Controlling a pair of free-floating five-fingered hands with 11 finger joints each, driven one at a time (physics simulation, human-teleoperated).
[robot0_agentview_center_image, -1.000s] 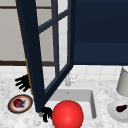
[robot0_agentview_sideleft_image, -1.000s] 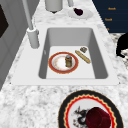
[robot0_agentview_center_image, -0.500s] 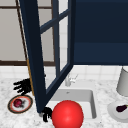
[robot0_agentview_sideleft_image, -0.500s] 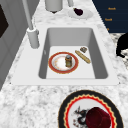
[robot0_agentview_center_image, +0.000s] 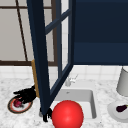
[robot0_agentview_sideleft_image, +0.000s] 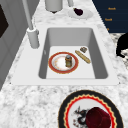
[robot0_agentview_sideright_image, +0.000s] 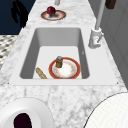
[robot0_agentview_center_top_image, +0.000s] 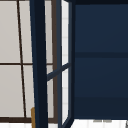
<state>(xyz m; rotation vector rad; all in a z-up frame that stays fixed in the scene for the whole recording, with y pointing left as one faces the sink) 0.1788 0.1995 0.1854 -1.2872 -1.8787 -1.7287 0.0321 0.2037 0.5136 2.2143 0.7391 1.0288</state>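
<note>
In the front view my left hand (robot0_agentview_center_image: 25, 95) hovers with its fingers stretched leftward just above a patterned plate (robot0_agentview_center_image: 11, 107) that carries a dark red fruit (robot0_agentview_center_image: 17, 103). My right hand (robot0_agentview_center_image: 46, 114) hangs at the bottom corner of the open dark blue glazed cabinet door (robot0_agentview_center_image: 40, 62); whether it grips the door is hidden. Beside it, a big red ball (robot0_agentview_center_image: 67, 114) covers the front of the sink (robot0_agentview_center_image: 87, 97). A hand (robot0_agentview_sideleft_image: 122, 45) floats off the counter's front edge in the left side view. In the right side view a hand (robot0_agentview_sideright_image: 18, 11) with spread fingers floats there too.
The basin holds a red-rimmed plate (robot0_agentview_sideleft_image: 56, 63) with a small jar (robot0_agentview_sideleft_image: 68, 60), a breadstick (robot0_agentview_sideleft_image: 82, 56) and a small brown piece (robot0_agentview_sideleft_image: 83, 49). The faucet (robot0_agentview_sideleft_image: 32, 37) stands at the back. A white plate (robot0_agentview_center_image: 113, 112) with an aubergine (robot0_agentview_center_image: 121, 108) and a grey canister (robot0_agentview_center_image: 123, 81) sit at the right.
</note>
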